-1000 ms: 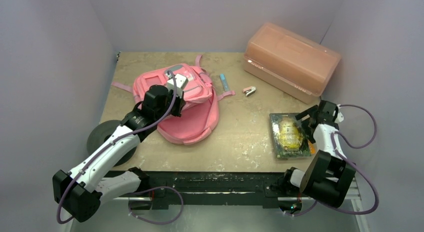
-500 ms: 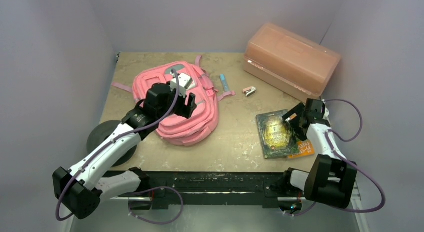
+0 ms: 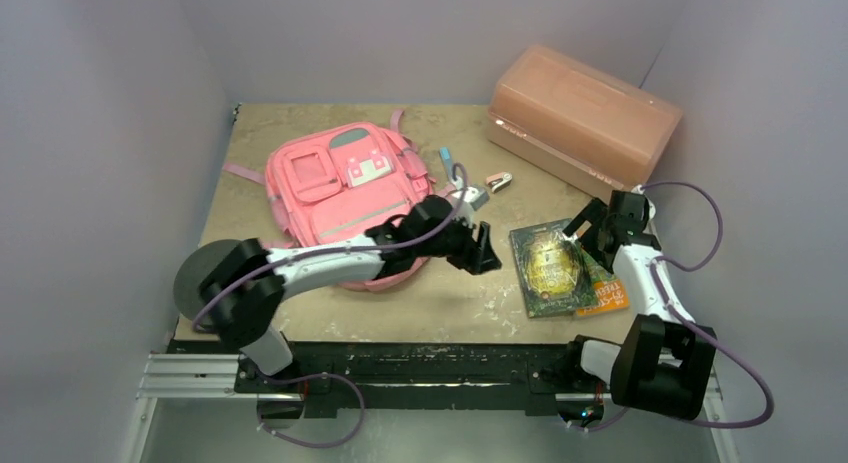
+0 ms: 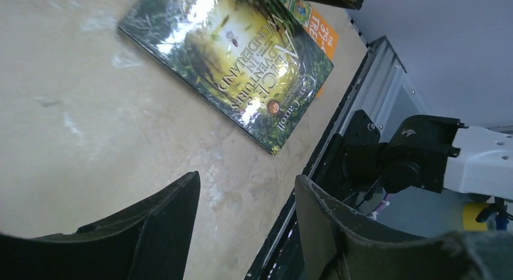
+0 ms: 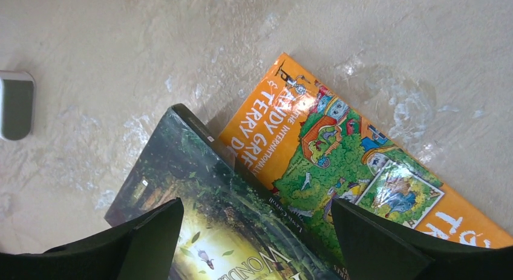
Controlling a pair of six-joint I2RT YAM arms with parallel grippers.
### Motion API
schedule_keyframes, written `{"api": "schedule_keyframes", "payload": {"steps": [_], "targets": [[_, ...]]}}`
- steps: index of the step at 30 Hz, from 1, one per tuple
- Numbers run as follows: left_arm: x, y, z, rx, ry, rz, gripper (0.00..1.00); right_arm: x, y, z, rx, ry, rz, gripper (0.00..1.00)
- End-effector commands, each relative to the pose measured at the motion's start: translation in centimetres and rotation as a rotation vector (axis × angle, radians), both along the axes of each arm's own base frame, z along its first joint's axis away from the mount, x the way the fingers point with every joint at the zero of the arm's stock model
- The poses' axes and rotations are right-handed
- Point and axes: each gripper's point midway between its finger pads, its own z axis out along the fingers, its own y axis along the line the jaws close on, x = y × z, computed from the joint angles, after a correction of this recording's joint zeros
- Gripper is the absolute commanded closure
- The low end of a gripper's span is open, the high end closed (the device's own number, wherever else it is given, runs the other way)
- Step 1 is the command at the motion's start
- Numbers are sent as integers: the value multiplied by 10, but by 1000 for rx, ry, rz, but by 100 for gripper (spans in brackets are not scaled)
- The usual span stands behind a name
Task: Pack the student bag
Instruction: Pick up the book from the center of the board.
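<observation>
Well, the student bag (image 3: 340, 183) lay flat on the left half of the worktop (image 3: 450, 303), nearer the far edge, with its front pockets and grey-and-white patches facing up and a pink strap trailing towards the left edge. Neither arm touched it.

The left gripper (image 3: 480, 251) hung over the middle of the worktop, just off the bag's right side. Its jaws stood apart with only bare worktop showing between them, so it gripped nothing.

Near the right edge, a green book (image 3: 548, 266), Alice's Adventures in Wonderland, lay on top of an orange book (image 3: 608, 295), whose corner stuck out on the right. The right gripper (image 3: 592, 233) hovered over the far corner of this pair, spread wide and empty. I could not tell whether its fingers (image 5: 151, 237) touched a cover.

A translucent orange-pink plastic box (image 3: 583, 118) filled the far right corner. Between it and the bag lay a small blue tube (image 3: 447, 159) and, just beside that, a small pink-and-white item (image 3: 498, 181).
</observation>
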Motion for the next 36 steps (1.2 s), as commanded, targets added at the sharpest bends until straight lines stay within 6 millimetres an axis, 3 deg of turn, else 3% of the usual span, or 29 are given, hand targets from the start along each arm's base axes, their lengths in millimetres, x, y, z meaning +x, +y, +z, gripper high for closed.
{"api": "schedule_keyframes", "payload": {"steps": [1, 5, 9, 16, 24, 36], "targets": [[-5, -77, 3, -141, 137, -47, 44, 14, 5, 2, 8, -13, 75, 3], [3, -109, -31, -161, 221, -41, 50, 14, 3, -3, 1, 11, 78, 3], [18, -120, -70, -90, 246, 18, 56, 13, 10, -13, 37, 38, 94, 4], [24, -139, -120, -11, 357, 61, 61, 10, 22, -22, 93, 45, 135, 5], [27, -133, -147, 80, 394, 93, 67, 5, 58, -14, 247, -11, 254, 18], [22, -118, -161, 77, 414, 85, 71, -14, 101, 15, 420, -76, 415, 35]]}}
